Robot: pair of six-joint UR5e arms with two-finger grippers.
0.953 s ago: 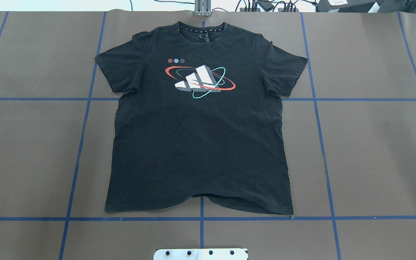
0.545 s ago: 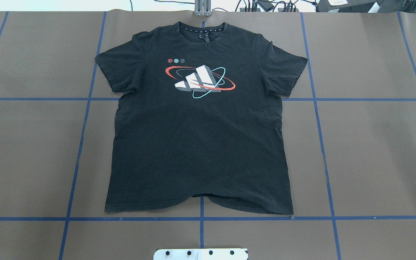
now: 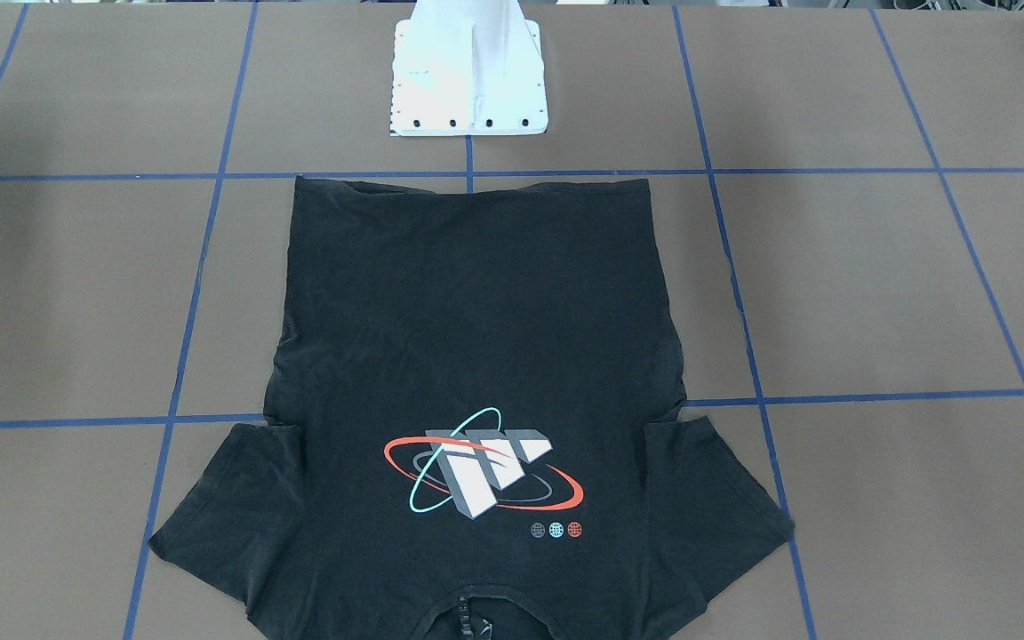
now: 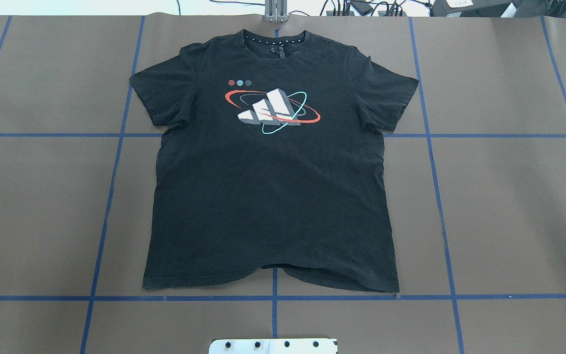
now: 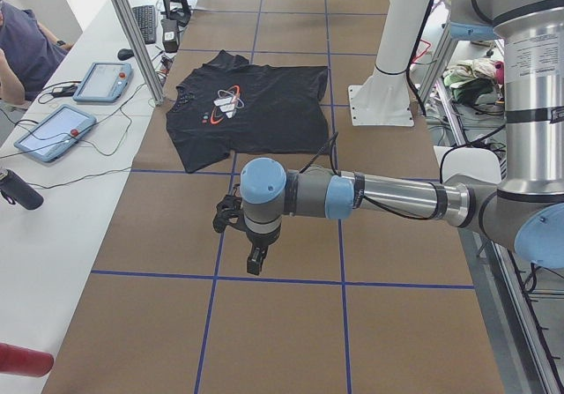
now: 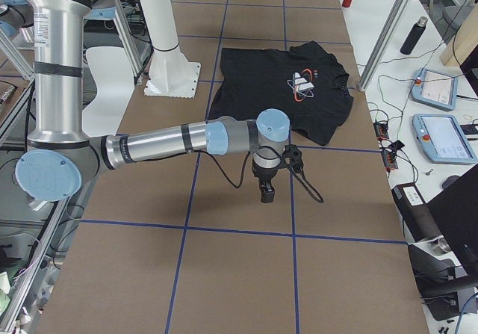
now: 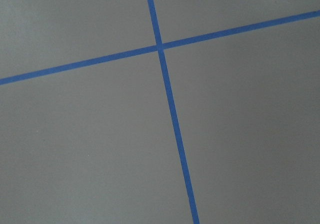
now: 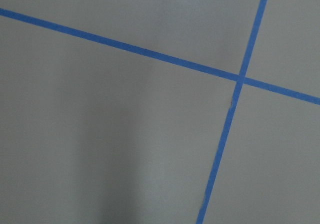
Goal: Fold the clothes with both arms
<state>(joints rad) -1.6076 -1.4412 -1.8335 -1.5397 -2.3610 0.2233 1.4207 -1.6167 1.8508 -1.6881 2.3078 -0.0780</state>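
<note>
Overhead exterior shows our T-shirt (image 4: 268, 167) unchanged, flat mid-tabletop (image 4: 509, 206), folding unstarted; left tool (image 5: 256, 257) and right tool (image 6: 266, 190): empty, open-or-closed state unclear.

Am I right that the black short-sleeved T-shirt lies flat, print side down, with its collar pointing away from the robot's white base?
Not quite: the black short-sleeved T-shirt lies print side up; the overhead exterior view shows its white block graphic. It does lie flat, collar away from the white base.
</note>
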